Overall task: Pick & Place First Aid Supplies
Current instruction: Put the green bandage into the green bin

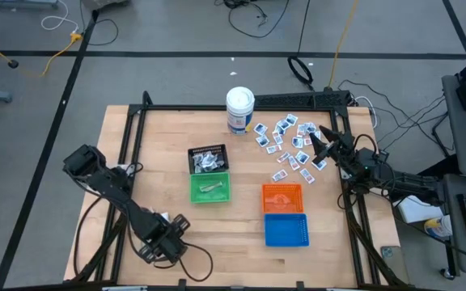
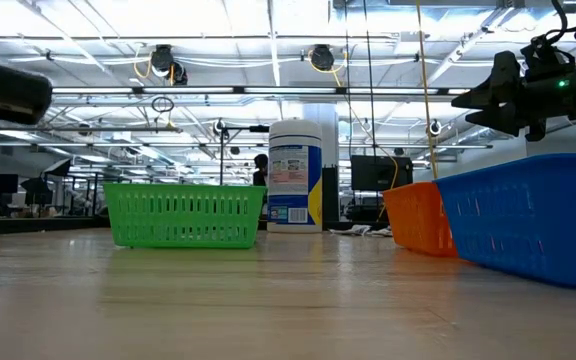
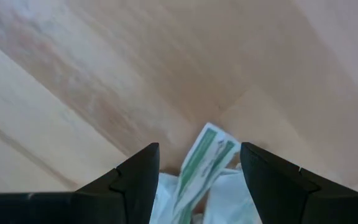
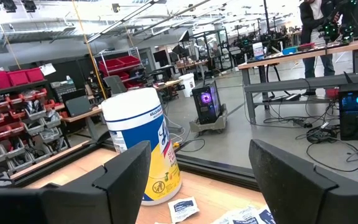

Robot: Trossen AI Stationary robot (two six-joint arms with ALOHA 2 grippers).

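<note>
The left gripper (image 1: 171,234), near the table's (image 1: 136,153) front edge, is open over a green-striped packet (image 3: 205,163), its lower part cut off. Four baskets: black (image 1: 207,158), green (image 1: 210,187), orange (image 1: 282,196), blue (image 1: 285,229). The right gripper (image 1: 320,144) hangs unclenched above scattered packets (image 1: 285,144), too many to count.

Packets (image 1: 290,145) lie scattered at the table's (image 1: 136,153) far right, beside the canister (image 1: 239,109). Two baskets (image 1: 209,173) sit mid-table, two more (image 1: 285,213) to their right, nearer.
</note>
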